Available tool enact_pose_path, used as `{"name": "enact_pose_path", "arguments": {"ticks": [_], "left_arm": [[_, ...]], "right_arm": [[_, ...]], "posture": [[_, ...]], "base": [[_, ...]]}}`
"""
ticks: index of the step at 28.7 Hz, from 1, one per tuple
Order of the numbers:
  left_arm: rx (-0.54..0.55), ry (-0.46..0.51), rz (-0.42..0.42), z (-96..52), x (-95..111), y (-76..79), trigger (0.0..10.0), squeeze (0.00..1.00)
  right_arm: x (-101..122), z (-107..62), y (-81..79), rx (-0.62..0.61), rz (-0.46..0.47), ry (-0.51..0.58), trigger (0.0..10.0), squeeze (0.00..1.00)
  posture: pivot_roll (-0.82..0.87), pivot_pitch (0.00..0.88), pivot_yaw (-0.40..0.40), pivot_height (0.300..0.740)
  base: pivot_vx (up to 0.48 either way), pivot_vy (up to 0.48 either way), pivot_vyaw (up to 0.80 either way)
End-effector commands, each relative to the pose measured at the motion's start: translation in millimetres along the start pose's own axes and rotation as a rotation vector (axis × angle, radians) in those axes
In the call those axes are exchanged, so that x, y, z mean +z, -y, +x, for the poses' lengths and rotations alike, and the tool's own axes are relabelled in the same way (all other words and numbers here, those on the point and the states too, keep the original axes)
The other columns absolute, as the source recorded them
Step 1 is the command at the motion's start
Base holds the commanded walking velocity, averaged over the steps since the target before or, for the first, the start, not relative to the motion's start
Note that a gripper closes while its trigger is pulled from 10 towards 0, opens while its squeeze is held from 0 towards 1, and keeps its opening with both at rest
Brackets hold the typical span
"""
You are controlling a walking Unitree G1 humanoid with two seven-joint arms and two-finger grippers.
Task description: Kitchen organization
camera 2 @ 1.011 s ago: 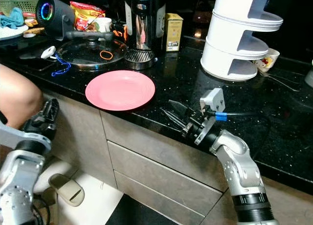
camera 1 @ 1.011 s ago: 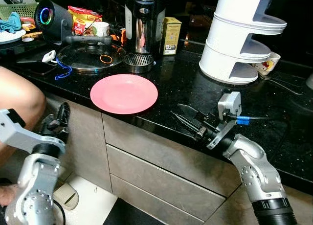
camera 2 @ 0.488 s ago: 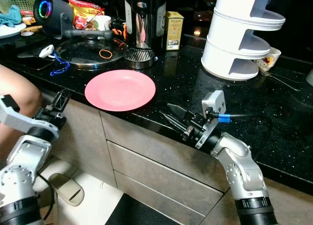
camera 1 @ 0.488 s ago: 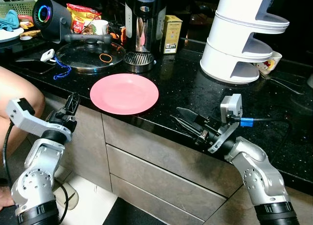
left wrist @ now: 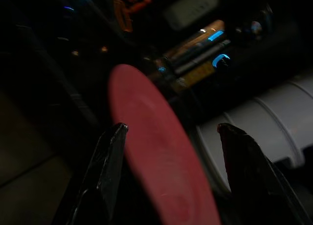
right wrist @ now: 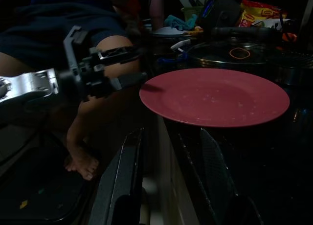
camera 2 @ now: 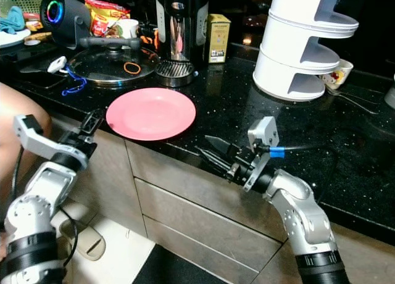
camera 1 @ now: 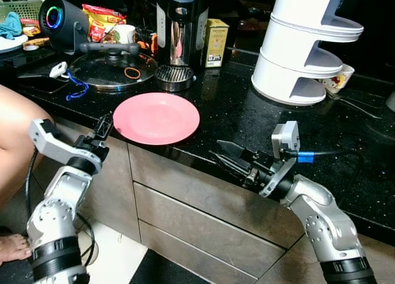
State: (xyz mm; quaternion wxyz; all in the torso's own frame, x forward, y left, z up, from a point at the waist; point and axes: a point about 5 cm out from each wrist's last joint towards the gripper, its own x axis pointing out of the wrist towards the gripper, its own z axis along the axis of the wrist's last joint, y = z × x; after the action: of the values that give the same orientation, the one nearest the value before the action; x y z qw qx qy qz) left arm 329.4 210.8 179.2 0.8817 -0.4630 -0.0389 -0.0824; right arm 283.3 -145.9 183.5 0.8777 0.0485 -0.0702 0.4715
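Note:
A pink plate (camera 1: 157, 117) lies flat near the front edge of the black counter (camera 1: 247, 120). My left gripper (camera 1: 105, 126) is raised beside the plate's left rim, just off the counter edge, and is open; in the left wrist view the plate (left wrist: 156, 151) sits between its two fingers (left wrist: 110, 161). My right gripper (camera 1: 225, 154) hovers open over the counter's front edge, a short way right of the plate and pointing at it. From the right wrist the plate (right wrist: 215, 95) lies ahead, with the left gripper (right wrist: 122, 80) beside its left rim.
Behind the plate stand a glass pot lid (camera 1: 111, 68), a coffee maker (camera 1: 179, 31) and a yellow box (camera 1: 216, 43). A white tiered stand (camera 1: 302, 49) is at the back right. A person's knee (camera 1: 18, 129) and foot (camera 1: 12, 247) are at the left. Drawers (camera 1: 203, 216) are below.
My left arm has swung across from beside the cabinet to the plate's left rim. The right gripper has edged left along the counter edge toward the plate.

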Motion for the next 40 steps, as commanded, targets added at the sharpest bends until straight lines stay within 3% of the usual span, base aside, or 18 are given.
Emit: {"name": "enact_pose_path", "arguments": {"ticks": [1, 8, 14, 23, 31, 40], "left_arm": [[-0.031, -0.054, -0.014, 8.2, -13, 5.7, 10.0, 0.0], [-0.081, -0.129, -0.028, 16.2, -28, 15.4, 10.0, 0.0], [-0.106, -0.173, -0.05, 14.5, -42, 22.4, 10.0, 0.0], [-0.107, -0.096, -0.062, 4.7, -36, 44.2, 10.0, 0.0], [0.023, -0.014, -0.04, -8.7, -20, 33.3, 10.0, 0.0], [0.265, 0.107, 0.102, -19.5, 34, -2.2, 10.0, 0.0]], "right_arm": [[1, -2.7, -1.7, 0.004, -0.018, -0.024, 10.0, 0.0], [4, -3.4, -2.9, 0.009, -0.026, -0.034, 10.0, 0.0], [5, -5.6, -3.3, 0.012, -0.03, -0.044, 10.0, 0.0], [5, -6.7, -2.7, 0.012, -0.028, -0.05, 10.0, 0.0], [4, -7.2, -2.5, 0.01, -0.024, -0.055, 10.0, 0.0], [3, -5.0, -2.1, 0.011, -0.022, -0.055, 10.0, 0.0]], "posture": [[-0.04, 0.0, -0.08, 0.74], [-0.05, 0.0, -0.079, 0.74], [-0.05, 0.0, -0.083, 0.74], [-0.04, 0.0, -0.082, 0.74], [-0.03, 0.0, -0.083, 0.74], [-0.03, 0.0, -0.085, 0.74]], "base": [[0.0, 0.0, 0.0], [0.0, 0.0, 0.0], [0.0, 0.0, 0.0], [0.0, 0.0, 0.0], [0.0, 0.0, 0.0], [0.0, 0.0, 0.0]]}}
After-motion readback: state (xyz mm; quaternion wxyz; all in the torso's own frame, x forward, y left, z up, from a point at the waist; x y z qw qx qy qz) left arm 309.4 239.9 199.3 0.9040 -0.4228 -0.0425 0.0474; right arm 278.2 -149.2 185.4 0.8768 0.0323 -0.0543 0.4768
